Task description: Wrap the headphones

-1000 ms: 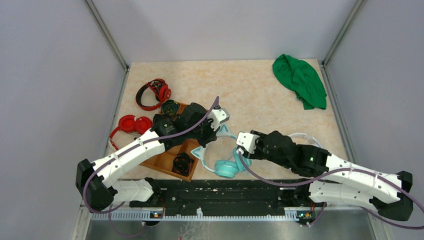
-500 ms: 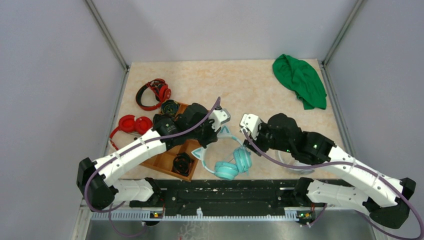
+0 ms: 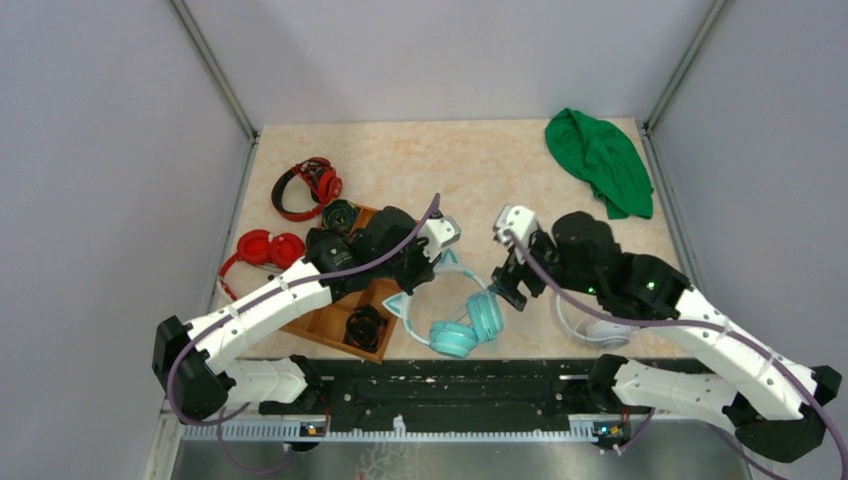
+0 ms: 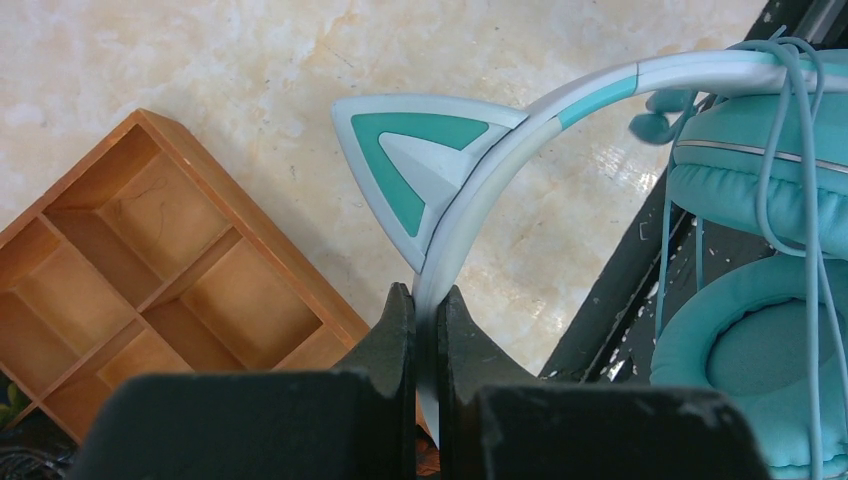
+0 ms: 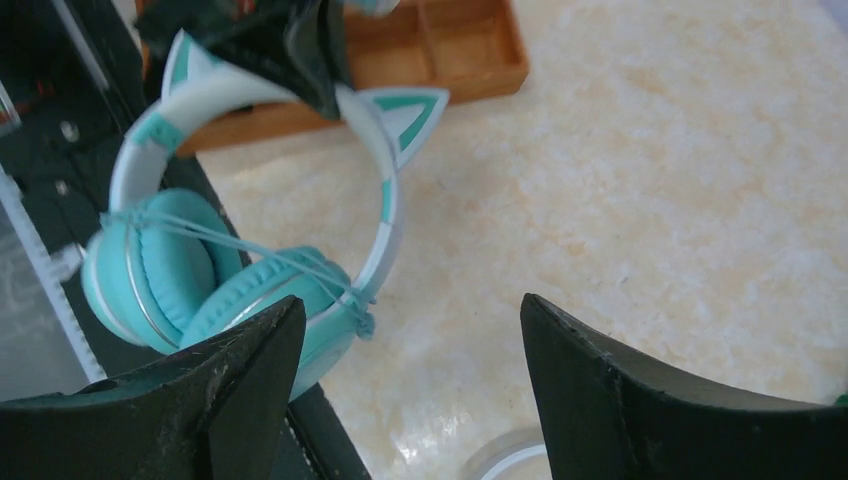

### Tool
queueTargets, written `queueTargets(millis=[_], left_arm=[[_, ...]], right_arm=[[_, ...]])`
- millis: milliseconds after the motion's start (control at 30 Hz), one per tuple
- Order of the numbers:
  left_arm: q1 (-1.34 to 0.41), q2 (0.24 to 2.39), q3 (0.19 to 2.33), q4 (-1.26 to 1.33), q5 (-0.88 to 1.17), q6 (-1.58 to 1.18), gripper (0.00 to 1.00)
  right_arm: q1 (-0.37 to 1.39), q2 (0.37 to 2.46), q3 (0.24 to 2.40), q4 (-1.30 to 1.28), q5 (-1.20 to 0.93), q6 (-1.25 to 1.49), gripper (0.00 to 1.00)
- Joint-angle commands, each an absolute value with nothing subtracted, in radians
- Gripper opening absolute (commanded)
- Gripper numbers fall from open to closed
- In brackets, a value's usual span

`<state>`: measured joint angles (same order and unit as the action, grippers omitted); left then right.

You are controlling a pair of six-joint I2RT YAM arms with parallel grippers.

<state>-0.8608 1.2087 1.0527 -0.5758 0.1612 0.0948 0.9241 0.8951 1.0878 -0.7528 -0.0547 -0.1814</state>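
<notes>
The left gripper (image 4: pixel 428 300) stayed clamped on the pale headband of the headphones (image 3: pixel 462 322), which hung above the near edge of the table (image 3: pixel 420 170). The right gripper (image 5: pixel 412 335) had just spread wide and drawn back empty, suggesting the cable (image 5: pixel 262 255) wrap was nearly done.

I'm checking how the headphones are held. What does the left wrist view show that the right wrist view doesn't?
Only left wrist: the left gripper seen close up, shut on the headphones at the headband just below one cat ear, and several bare tray compartments. Only right wrist: the right gripper, open and empty, both cat ears and the whole headband arc. Both: the teal cups, the cable looped over them, the left gripper's hold, the tray and the table.
</notes>
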Motion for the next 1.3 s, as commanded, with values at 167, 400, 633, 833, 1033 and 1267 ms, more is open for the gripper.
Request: queueTargets(millis=[167, 400, 633, 833, 1033, 1267], left_arm=[[-0.861, 1.144, 1.093, -0.45, 0.038, 0.046, 0.0], [-0.861, 1.151, 1.112, -0.399, -0.105, -0.023, 0.0], [-0.861, 1.221, 1.182, -0.376, -0.187, -0.082, 0.0], [-0.859, 1.301, 1.232, -0.371, -0.258, -0.151, 0.0], [-0.861, 1.381, 1.26, -0.392, -0.338, -0.266, 0.0], [-0.862, 1.398, 1.194, -0.362, -0.357, -0.416, 0.0]], right_arm=[[0.833, 0.785, 1.231, -0.592, 0.116, 0.041, 0.83], [0.785, 0.786, 1.232, -0.64, 0.445, 0.217, 0.86], [0.767, 0.811, 1.219, -0.715, 0.568, 0.297, 0.89], [0.504, 0.857, 1.142, -0.721, 0.191, 0.367, 0.91], [0.248, 0.89, 0.97, -0.598, -0.155, 0.413, 0.9], [0.241, 0.861, 0.874, -0.567, -0.005, 0.424, 0.93]])
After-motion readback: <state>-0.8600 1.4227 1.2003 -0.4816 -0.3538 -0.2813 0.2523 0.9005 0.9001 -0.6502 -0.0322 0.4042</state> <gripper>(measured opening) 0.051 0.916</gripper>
